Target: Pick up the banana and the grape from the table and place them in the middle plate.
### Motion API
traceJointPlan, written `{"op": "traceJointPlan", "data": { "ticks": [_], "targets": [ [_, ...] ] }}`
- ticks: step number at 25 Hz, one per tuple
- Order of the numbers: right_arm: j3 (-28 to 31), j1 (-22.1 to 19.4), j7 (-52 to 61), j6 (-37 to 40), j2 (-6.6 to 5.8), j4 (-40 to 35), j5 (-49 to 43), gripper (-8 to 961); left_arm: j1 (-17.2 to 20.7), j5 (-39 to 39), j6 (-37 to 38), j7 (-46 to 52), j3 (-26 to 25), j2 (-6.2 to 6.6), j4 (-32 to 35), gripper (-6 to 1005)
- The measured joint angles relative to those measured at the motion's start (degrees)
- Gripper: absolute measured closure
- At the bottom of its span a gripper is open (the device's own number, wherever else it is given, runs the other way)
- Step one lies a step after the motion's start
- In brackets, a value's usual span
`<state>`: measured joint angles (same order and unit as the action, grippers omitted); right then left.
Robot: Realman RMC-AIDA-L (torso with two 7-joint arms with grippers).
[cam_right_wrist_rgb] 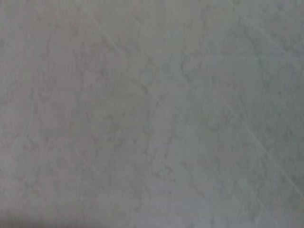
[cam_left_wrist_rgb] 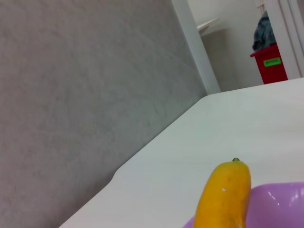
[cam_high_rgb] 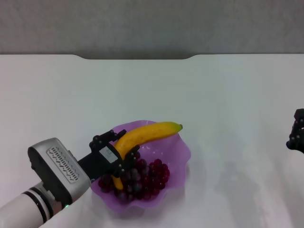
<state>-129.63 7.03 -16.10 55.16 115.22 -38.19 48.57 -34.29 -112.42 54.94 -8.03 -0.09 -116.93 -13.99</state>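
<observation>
The purple middle plate [cam_high_rgb: 183, 152] sits on the white table [cam_high_rgb: 213, 95] in the head view. The grape bunch [cam_high_rgb: 147, 178] lies inside it. The yellow banana [cam_high_rgb: 152, 133] lies across the plate over the grapes, its green tip at the far rim. My left gripper [cam_high_rgb: 118, 154] is over the plate's near-left side, with its jaws on either side of the banana's middle, shut on it. The left wrist view shows the banana [cam_left_wrist_rgb: 223, 197] and the plate rim [cam_left_wrist_rgb: 280, 204]. My right gripper [cam_high_rgb: 297, 135] is parked at the table's right edge.
The table's notched far edge [cam_high_rgb: 137, 57] meets a grey wall. In the left wrist view a red bin [cam_left_wrist_rgb: 270, 64] stands far off beyond the table. The right wrist view shows only a plain grey surface.
</observation>
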Motion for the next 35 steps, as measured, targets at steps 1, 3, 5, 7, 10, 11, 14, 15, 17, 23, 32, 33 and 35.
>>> {"op": "traceJointPlan", "data": {
  "ticks": [1,3,5,7,10,11,14,15,17,23,32,33,35],
  "targets": [
    [0.0,0.0,0.3,0.0,0.00,0.0,-0.1,954,0.1,0.0,0.0,-0.6,-0.1,-0.02,-0.1,456],
    [0.0,0.0,0.4,0.1,0.00,0.1,-0.1,954,0.5,0.2,-0.1,-2.3,-0.4,-0.05,-0.8,452],
    [0.0,0.0,0.5,0.1,0.00,0.2,-0.1,954,0.9,0.5,-0.1,-3.5,-0.8,-0.05,-1.4,448],
    [0.0,0.1,0.5,0.1,0.00,0.3,-0.1,954,1.1,0.6,0.2,-4.0,-1.3,-0.05,-1.9,444],
    [0.0,0.1,0.5,0.1,0.00,0.5,-0.1,954,1.2,0.5,0.5,-4.0,-1.5,0.01,-2.7,437],
    [0.0,0.1,0.5,0.1,0.00,0.6,-0.1,954,1.3,0.4,0.8,-4.0,-1.5,0.07,-2.9,435],
    [0.0,0.1,0.5,0.1,0.00,0.7,-0.1,954,1.3,0.1,2.1,-4.0,-1.4,0.20,-3.6,429],
    [0.0,0.1,0.5,0.1,0.00,0.7,-0.1,954,1.3,0.1,2.5,-4.0,-1.4,0.20,-3.9,427],
    [0.0,0.1,0.5,0.1,0.00,0.7,-0.1,954,1.3,0.2,2.8,-4.0,-1.4,0.20,-4.3,422],
    [0.0,0.0,0.5,0.1,0.00,0.9,0.0,954,1.2,0.5,3.0,-4.0,-2.3,0.23,-5.2,299],
    [0.0,-0.2,0.5,-0.1,0.00,1.1,0.1,954,1.9,0.2,3.6,-5.1,-6.6,0.41,-6.7,174],
    [0.0,-0.2,0.5,-0.1,0.00,1.2,0.2,954,2.4,0.1,4.6,-5.8,-7.4,0.47,-7.2,173],
    [0.0,-0.1,1.3,-0.1,0.00,1.7,0.1,954,3.4,0.1,7.6,-6.7,-8.4,0.50,-7.5,170]
  ]
}}
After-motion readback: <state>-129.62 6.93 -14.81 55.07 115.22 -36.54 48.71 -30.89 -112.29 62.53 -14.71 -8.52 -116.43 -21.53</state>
